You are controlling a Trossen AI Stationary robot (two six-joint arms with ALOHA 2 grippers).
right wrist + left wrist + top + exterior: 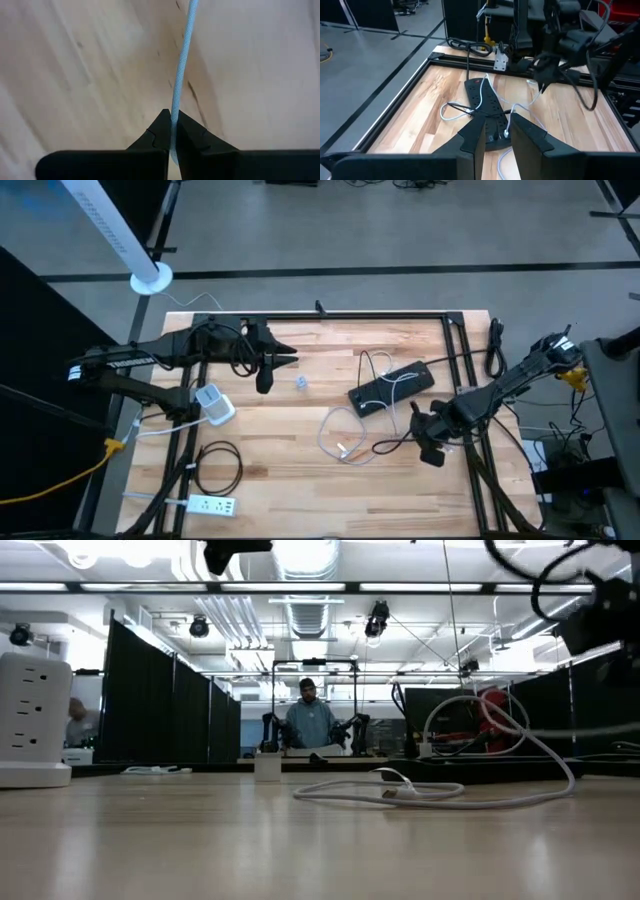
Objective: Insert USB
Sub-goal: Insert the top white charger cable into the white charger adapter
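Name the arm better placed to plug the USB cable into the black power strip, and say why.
Right, probably. The right gripper is shut on the white cable beside the black power strip; the left gripper is empty, farther off.

A white outlet cube sits near the left edge of the wooden bench, with a white power strip at the front-left corner. Beside that strip lies a coiled black cable. Beyond the bench, a person stands in the room.
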